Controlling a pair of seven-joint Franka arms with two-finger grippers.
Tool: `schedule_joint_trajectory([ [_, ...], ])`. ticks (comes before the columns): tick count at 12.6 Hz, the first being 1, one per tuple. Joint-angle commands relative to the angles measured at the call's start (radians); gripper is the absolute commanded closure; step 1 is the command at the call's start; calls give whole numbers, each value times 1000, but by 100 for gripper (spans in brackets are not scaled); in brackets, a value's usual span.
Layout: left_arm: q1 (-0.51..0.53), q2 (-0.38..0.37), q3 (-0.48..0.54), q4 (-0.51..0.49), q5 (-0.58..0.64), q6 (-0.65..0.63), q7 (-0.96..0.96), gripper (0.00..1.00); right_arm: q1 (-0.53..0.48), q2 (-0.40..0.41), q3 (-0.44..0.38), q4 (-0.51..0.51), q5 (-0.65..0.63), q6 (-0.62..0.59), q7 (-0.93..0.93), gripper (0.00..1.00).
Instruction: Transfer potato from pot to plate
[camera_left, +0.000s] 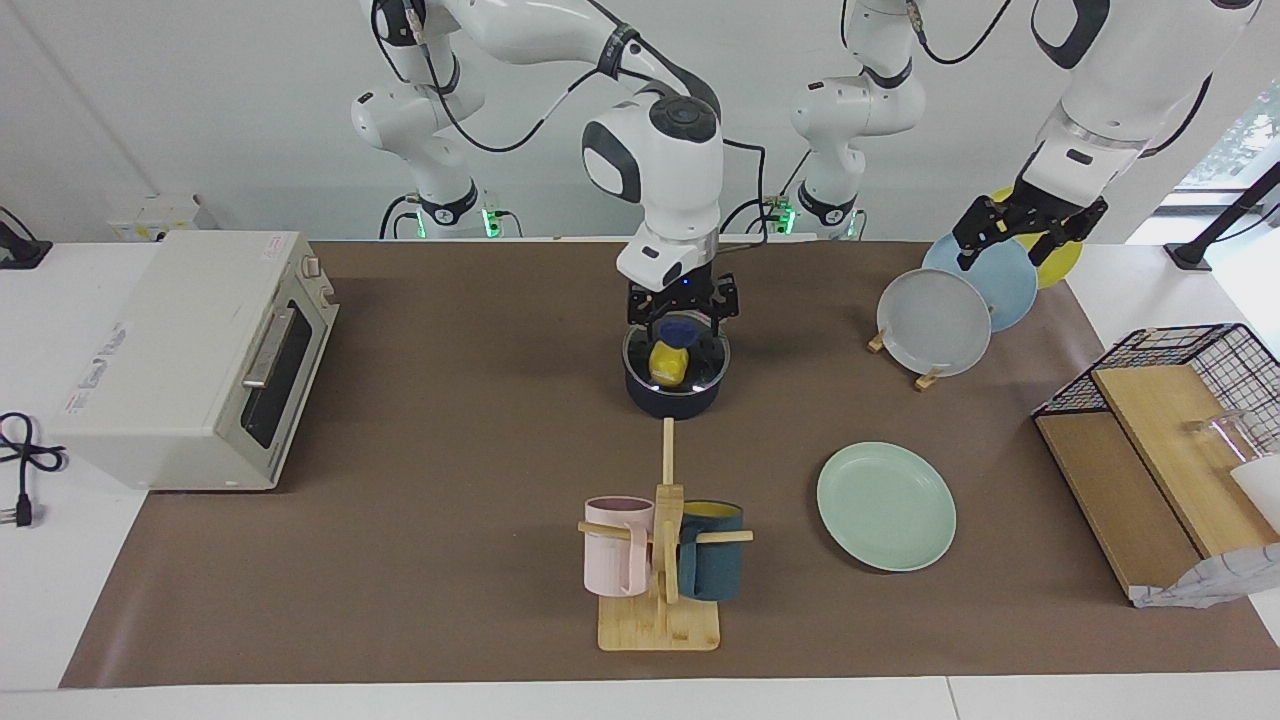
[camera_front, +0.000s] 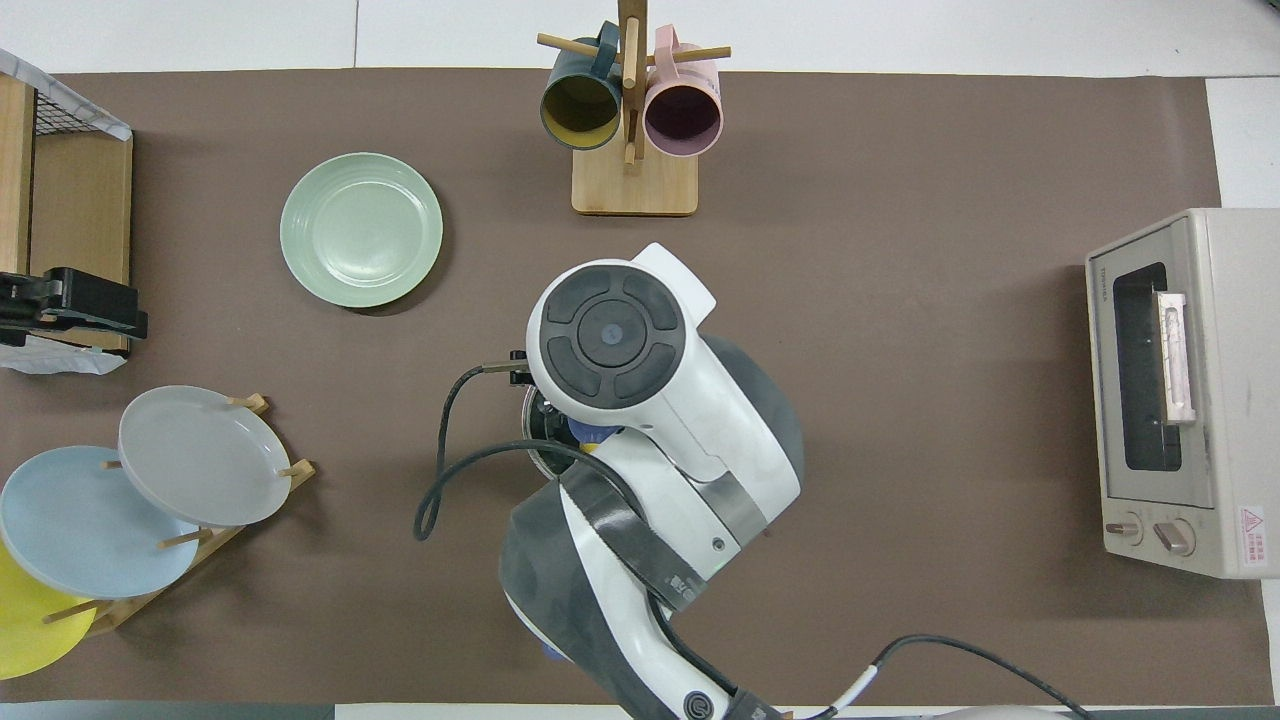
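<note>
Sitting in the pot (camera_left: 672, 398) under its glass lid (camera_left: 700, 358), mid-bench, is the potato (camera_left: 667, 364). I am hovering my right end effector (camera_left: 681, 318) over the lid's knob, fingers apart. My left end effector (camera_left: 1030, 232), also apart, is waiting over the plate rack (camera_left: 925, 380). The plate (camera_left: 886, 506) is lying toward the bench's edge away from me.

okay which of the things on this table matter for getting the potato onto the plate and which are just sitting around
Part of the job: potato, pot, its glass lid, mint-green plate, right claw open over the lid knob.

Just lying about: toaster oven, mug tree, plate rack, wire basket; left claw waits, open.
</note>
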Motion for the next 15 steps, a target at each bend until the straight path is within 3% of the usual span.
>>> schedule_joint_trajectory([
  [1,-5,-27,0,-28,22,14,-15,0,21,-12,-3,-63,-28,46,13,0],
  [9,-8,-26,-1,-31,22,61,-15,0,34,-32,-3,-97,-26,-4,19,0],
  [15,-5,-26,0,-32,22,59,-16,0,50,-51,-3,-135,-26,5,11,29],
])
